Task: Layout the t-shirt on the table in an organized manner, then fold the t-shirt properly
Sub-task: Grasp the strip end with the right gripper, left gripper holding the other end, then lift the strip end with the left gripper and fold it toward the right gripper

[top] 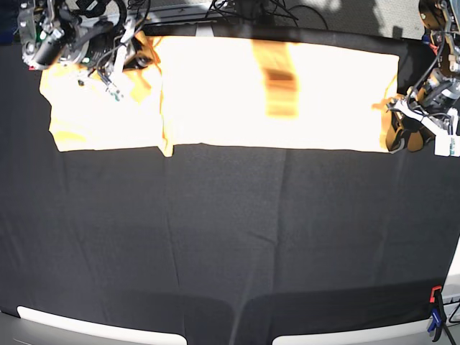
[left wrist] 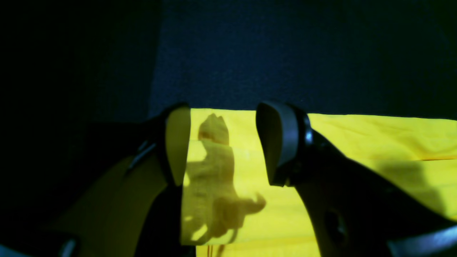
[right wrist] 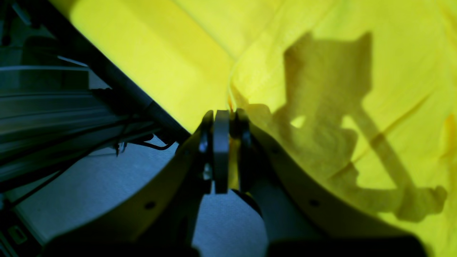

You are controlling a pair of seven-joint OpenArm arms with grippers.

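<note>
Creased matte black table (top: 230, 244), thin yellow t-shirt (top: 215, 93), left pincer (left wrist: 223, 142) wide, right pincer (right wrist: 225, 150) seemingly pinching fabric.

No legible text or labels anywhere

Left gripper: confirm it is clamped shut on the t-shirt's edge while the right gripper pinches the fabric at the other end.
Not quite. In the left wrist view the left gripper stands open, its jaws apart over the t-shirt edge, gripping nothing. The rest holds: the right wrist view shows the right gripper shut on the fabric.
</note>
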